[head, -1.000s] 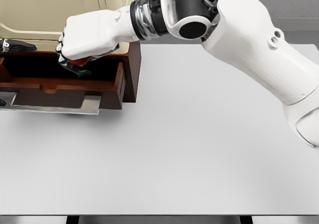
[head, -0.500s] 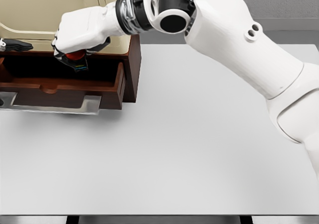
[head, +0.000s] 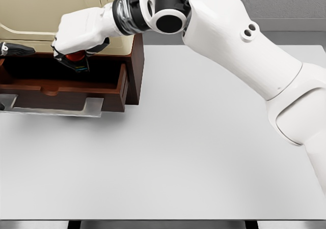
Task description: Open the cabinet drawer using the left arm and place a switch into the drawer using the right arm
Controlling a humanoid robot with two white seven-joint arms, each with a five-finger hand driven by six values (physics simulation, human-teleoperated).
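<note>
Now the right hand [head: 77,33] grips the switch [head: 76,58] over the open drawer [head: 76,94] at the table's [head: 193,158] far-left corner; the left hand's [head: 15,49] fingers cannot be told.

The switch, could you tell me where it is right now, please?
In the head view, upper left: the switch is held in the right hand, just above the open drawer.

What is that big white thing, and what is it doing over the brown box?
That is a robot's arm, drawn by a computer. The picture comes from a camera on the robot's head, looking down at a white table. The right robot hand grips a small switch with a red part, holding it above the open drawer of a brown cabinet. At the far left edge peeks a dark left robot hand; it is too cut off to tell more.
</note>
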